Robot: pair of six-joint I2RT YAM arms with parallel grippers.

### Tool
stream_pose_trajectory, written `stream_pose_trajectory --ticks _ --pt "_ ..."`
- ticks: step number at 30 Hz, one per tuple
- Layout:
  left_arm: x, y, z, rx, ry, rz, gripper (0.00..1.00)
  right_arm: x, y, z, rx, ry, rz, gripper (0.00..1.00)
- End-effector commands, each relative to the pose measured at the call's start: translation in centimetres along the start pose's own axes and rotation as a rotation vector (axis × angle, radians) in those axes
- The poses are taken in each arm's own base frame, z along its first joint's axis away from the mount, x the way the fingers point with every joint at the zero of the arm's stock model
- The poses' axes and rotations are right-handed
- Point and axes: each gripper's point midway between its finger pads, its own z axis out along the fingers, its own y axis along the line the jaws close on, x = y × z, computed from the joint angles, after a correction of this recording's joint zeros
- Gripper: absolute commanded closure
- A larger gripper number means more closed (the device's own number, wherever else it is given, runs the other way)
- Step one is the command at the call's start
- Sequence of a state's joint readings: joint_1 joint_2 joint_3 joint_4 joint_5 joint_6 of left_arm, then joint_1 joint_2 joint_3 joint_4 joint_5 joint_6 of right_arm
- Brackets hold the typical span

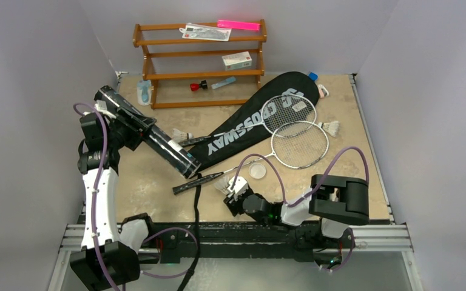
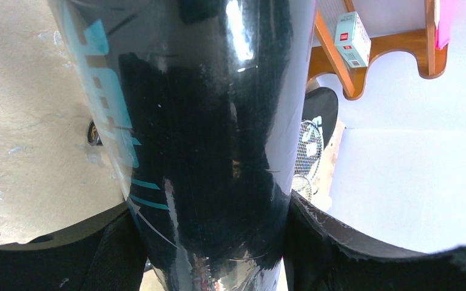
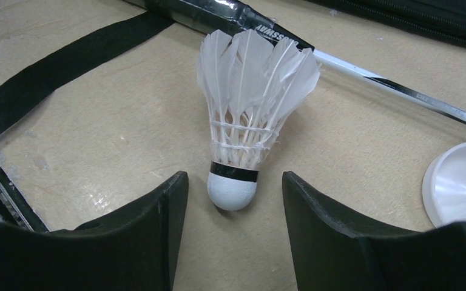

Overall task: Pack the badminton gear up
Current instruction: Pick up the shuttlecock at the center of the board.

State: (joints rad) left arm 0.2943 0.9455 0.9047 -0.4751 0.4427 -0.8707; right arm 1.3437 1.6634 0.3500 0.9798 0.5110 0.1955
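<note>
My left gripper [image 1: 130, 128] is shut on the dark cylindrical tube [image 1: 158, 142], holding it slanted above the table's left side. In the left wrist view the tube [image 2: 206, 133] fills the gap between both fingers. A white feather shuttlecock [image 3: 246, 103] lies on the table with its cork toward my right gripper [image 3: 233, 179], which is open, its fingers on either side of the cork without touching. That shuttlecock [image 1: 223, 183] sits beside a racket handle [image 1: 197, 182]. Two silver rackets [image 1: 299, 144] lie partly on the black CROSSWAY bag [image 1: 249, 124]. Two more shuttlecocks [image 1: 184, 134] [image 1: 330, 127] lie nearby.
A white round lid [image 3: 461, 182] lies right of my right gripper. The bag's black strap [image 3: 67, 60] crosses the table to its left. The racket shaft [image 3: 400, 91] runs behind the shuttlecock. A brown wooden rack [image 1: 200, 76] stands at the back.
</note>
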Motion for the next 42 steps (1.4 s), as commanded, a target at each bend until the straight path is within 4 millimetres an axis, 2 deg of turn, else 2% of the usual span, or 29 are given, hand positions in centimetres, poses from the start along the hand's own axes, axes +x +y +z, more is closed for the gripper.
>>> stream_pose_trajectory --ticks 1,4,6,8,16,19,26,30,36,42 --pt "-1.0 -1.3 -0.1 0.055 -0.028 0.046 0.54 -1.0 0.0 0.7 0.027 -0.038 -0.008 0.43" --pt "-1.0 -1.2 0.0 0.054 -0.026 0.047 0.54 -1.0 -0.1 0.8 0.039 -0.038 -0.009 0.54" --pt "-1.0 -1.1 0.1 0.051 -0.023 0.045 0.53 -1.1 -0.3 0.8 0.044 -0.042 -0.007 0.65" --pt "-0.9 -1.1 0.3 0.052 -0.015 0.041 0.53 -1.3 -0.3 0.5 0.038 -0.052 -0.005 0.70" --pt "1.0 0.4 2.2 0.058 0.082 -0.045 0.53 -3.0 1.3 -2.9 -0.107 -0.018 0.074 0.73" --pt "2.0 1.0 3.1 0.071 0.135 -0.099 0.53 -3.7 1.2 -4.2 -0.117 0.021 0.089 0.74" --pt "4.4 2.2 4.8 0.095 0.263 -0.235 0.54 -7.8 1.4 -6.6 -0.181 -0.067 0.100 0.73" --pt "5.6 3.5 5.3 0.070 0.293 -0.322 0.54 -9.4 2.3 -7.8 -0.252 -0.110 0.109 0.74" --pt "6.8 5.2 5.6 0.025 0.302 -0.367 0.54 -12.0 5.1 -9.5 -0.431 -0.156 0.067 0.74" --pt "7.4 5.9 5.7 0.008 0.315 -0.373 0.54 -13.9 5.4 -10.3 -0.460 -0.215 0.073 0.73"
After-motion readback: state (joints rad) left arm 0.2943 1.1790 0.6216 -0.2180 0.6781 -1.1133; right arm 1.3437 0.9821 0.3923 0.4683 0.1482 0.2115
